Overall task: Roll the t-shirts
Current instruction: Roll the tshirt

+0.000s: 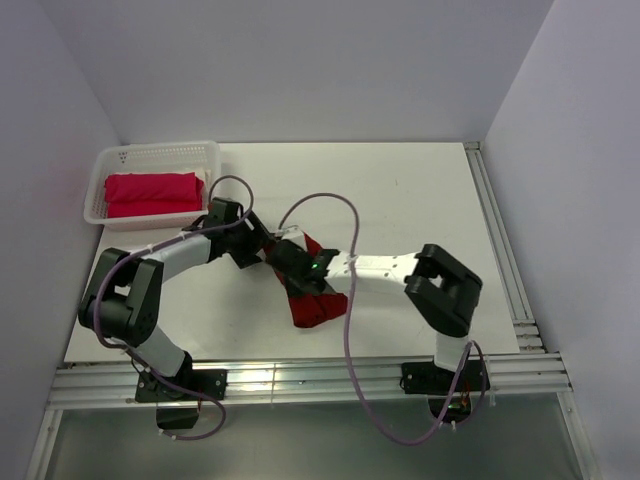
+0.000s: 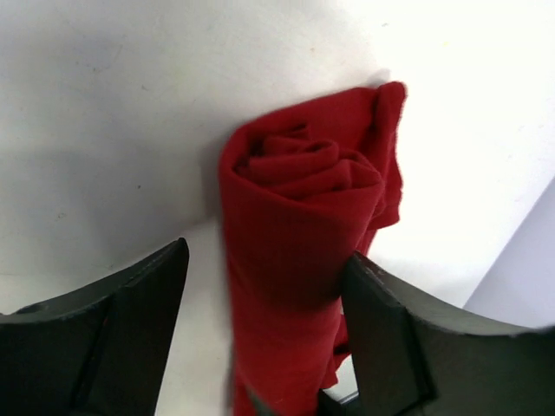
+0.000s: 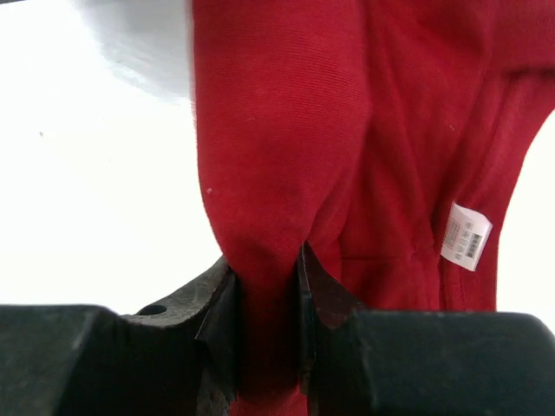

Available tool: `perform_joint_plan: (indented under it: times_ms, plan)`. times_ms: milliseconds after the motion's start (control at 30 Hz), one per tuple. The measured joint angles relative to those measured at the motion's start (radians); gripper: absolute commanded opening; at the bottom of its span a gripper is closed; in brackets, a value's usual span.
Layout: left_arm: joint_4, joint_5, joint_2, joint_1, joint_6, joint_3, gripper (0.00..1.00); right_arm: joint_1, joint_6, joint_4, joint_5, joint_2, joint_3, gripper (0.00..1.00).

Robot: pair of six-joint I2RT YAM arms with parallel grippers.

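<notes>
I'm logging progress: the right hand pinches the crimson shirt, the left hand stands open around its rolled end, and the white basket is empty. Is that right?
No. The white basket is not empty: the top external view shows a pinkish-red shirt lying in it. The rest holds: the right hand pinches the crimson shirt, and the left hand stands open around its rolled end.

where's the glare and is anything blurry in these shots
top external: even light, sharp, only faint shadows on the table; left wrist: table blown out white at right, crimson t-shirt sharp at its rolled end; right wrist: table washed out at left, cloth weave crisp
</notes>
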Motion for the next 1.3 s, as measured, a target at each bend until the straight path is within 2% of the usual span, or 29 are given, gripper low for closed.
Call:
perform_joint_plan:
  times_ms: [67,233,333,633,733,933,1300]
  plan:
    - [0.011,0.014,-0.014,0.012,0.001,-0.005,0.83,-0.064,0.042,0.093,-0.105,-0.07,-0.103,0.0]
    - [0.064,0.056,-0.071,0.052,0.003,-0.031,0.86,-0.19,0.129,0.336,-0.341,-0.137,-0.278,0.0]
    - [0.102,0.079,-0.095,0.065,0.005,-0.04,0.87,-0.252,0.204,0.554,-0.495,-0.143,-0.391,0.0]
    - [0.213,0.151,-0.11,0.055,0.018,-0.087,0.86,-0.343,0.435,1.123,-0.816,-0.012,-0.584,0.0]
    - [0.235,0.155,-0.104,0.037,0.035,-0.087,0.86,-0.357,0.497,1.255,-0.885,0.048,-0.601,0.0]
    - [0.256,0.155,-0.069,0.023,0.062,-0.101,0.85,-0.381,0.55,1.358,-0.959,0.107,-0.605,0.0]
    - [0.251,0.146,0.032,-0.005,0.083,-0.093,0.85,-0.384,0.514,1.274,-0.997,0.109,-0.555,0.0]
